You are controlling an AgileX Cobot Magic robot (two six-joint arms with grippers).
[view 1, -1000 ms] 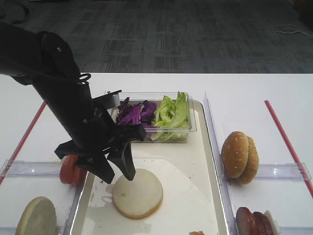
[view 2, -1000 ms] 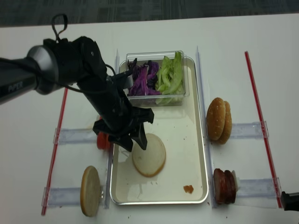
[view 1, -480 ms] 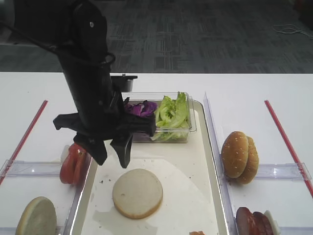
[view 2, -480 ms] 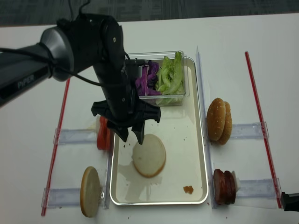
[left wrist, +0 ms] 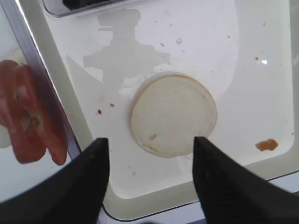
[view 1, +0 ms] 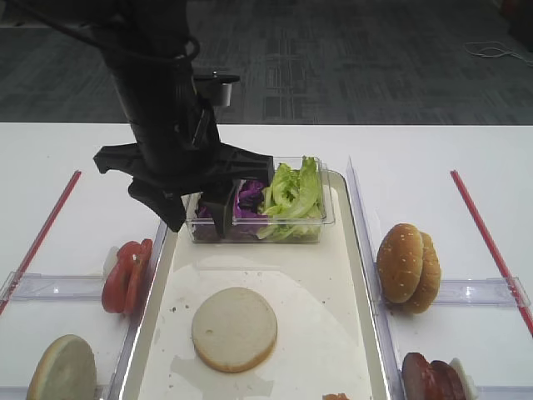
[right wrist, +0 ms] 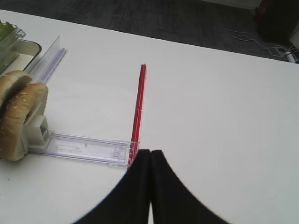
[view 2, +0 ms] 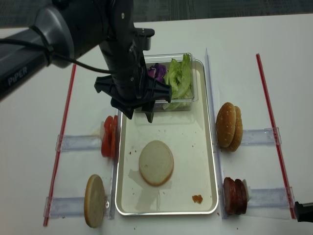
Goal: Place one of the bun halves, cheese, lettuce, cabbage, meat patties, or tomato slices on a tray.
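One pale bun half lying flat inside the tray, near the front left part, touching nothing else. Left gripper up in the air above the back left part of the tray, jaws spread apart, nothing between them. From the left wrist view, the two dark fingers standing on either side of the bun half far below, well clear of it.

At the back edge of the tray, a small clear box holding purple cabbage on the left and green lettuce on the right.

Just past the tray's left edge, red tomato slices standing up in a clear rack. Toward the front left corner of the table, another pale bun half standing on edge.

Past the tray's right edge, two brown speckled buns leaning together in a rack. Toward the front right corner, dark meat patties.

Right gripper low over the bare table near a red strip, fingers slightly apart, holding nothing.
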